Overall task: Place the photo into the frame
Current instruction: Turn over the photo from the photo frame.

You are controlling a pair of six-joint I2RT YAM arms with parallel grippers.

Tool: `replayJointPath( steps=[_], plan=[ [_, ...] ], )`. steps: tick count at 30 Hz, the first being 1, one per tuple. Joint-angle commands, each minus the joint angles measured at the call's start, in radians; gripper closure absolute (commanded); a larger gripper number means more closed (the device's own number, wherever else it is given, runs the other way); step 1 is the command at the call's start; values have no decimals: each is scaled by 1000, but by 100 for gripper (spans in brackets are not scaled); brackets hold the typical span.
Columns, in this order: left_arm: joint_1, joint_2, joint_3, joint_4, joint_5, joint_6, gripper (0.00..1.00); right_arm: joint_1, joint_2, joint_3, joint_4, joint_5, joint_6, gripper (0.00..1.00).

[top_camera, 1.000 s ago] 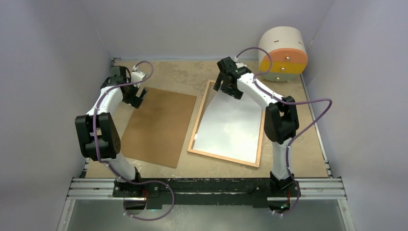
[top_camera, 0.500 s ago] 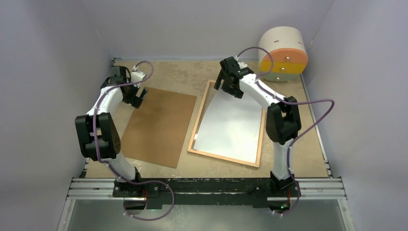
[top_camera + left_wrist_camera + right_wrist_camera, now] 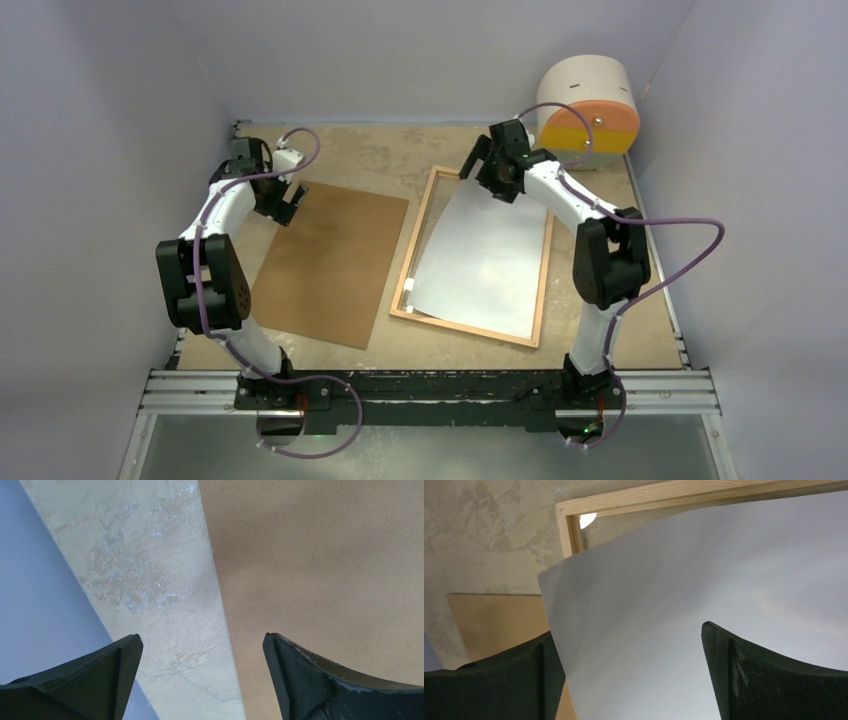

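Swinging right along the far rail, my right gripper [image 3: 629, 632] has pushed the photo's left edge to the right over the last second. The photo lies white back up inside the frame [image 3: 466, 329], with its long axis running far to near like the frame's but slightly twisted, and its far left corner curls up. It sits directly under my right gripper, whose jaws are wide apart and empty. That arm is much the nearer. My left gripper [image 3: 200, 640], also spread and empty, hovers over the edge of the brown backing panel [image 3: 330, 262] on the desk [image 3: 370, 155].
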Motion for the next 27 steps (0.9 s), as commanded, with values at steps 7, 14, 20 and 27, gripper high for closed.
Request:
replayJointPath(
  steps=[7,14,20,27],
  plan=[
    [1,-17,8,1,13,23,0,10,-57,-118,179,-39,-30,1],
    [1,-18,9,-5,17,28,0,9,-144,-259,364,-49,-30,1],
    [1,-22,11,-6,18,29,0,10,-186,-369,531,-98,-14,1],
    [1,-21,14,-8,13,35,0,7,-174,-419,627,-149,34,1]
  ],
)
